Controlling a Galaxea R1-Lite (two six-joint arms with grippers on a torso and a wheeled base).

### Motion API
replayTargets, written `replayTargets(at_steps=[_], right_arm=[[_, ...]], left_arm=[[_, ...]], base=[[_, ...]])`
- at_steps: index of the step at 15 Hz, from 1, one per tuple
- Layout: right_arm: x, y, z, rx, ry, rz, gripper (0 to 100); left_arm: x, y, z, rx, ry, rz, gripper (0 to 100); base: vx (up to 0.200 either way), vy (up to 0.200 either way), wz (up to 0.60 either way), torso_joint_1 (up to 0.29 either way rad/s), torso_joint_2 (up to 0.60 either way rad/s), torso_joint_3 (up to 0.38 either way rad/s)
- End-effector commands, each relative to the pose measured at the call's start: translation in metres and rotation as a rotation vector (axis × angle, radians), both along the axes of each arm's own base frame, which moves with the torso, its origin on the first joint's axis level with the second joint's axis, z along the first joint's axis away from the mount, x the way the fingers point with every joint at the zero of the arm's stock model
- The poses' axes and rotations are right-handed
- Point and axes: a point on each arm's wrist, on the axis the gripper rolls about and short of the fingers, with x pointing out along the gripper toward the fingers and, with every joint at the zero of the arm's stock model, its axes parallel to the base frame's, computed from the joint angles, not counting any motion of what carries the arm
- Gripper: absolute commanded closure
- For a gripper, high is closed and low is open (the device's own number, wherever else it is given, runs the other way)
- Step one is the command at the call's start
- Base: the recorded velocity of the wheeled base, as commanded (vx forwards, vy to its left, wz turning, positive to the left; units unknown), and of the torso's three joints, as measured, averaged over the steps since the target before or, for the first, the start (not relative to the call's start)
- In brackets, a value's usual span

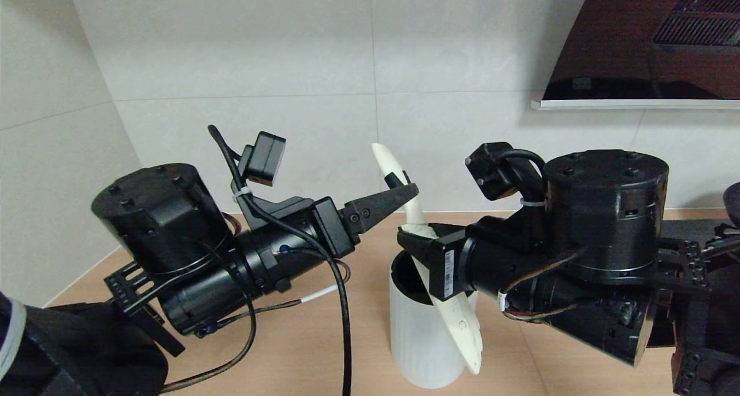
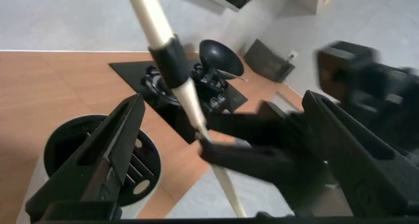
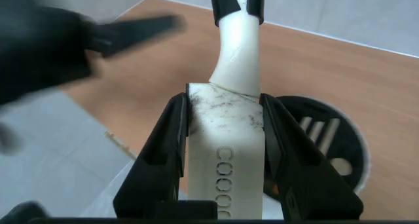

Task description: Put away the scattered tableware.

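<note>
Risk noted: right end effector (image 3: 224, 122) clamped on the white spatula (image 1: 457, 321), slanted 11-to-5 o'clock across the holder (image 1: 419, 338) rim, left end effector (image 2: 219, 112) spread apart around its handle; release here could drop it outside onto the surface (image 1: 289, 355).

A light wooden counter (image 1: 324, 350) carries a white holder (image 1: 416, 338), standing upright directly under the right gripper (image 1: 413, 240). A flat black hob (image 2: 141, 73) lies on it farther ahead of the left gripper (image 1: 404, 191).
</note>
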Motion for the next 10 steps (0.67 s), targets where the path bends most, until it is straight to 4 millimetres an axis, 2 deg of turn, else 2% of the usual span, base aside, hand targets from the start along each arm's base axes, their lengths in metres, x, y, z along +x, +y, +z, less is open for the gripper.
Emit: replayTargets(at_steps=[1, 10], right_arm=[[-0.0042, 0.0031, -0.0019, -0.004, 0.004, 0.018, 100], [-0.0134, 0.0076, -0.0099, -0.026, 0.021, 0.057, 100]], left_arm=[[0.0035, -0.0052, -0.0081, 0.015, 0.021, -0.006, 0], [0.0051, -0.0060, -0.0073, -0.001, 0.003, 0.028, 0]], base=[[0.000, 0.000, 0.00, 0.000, 0.00, 0.000], [0.000, 0.000, 0.00, 0.000, 0.00, 0.000]])
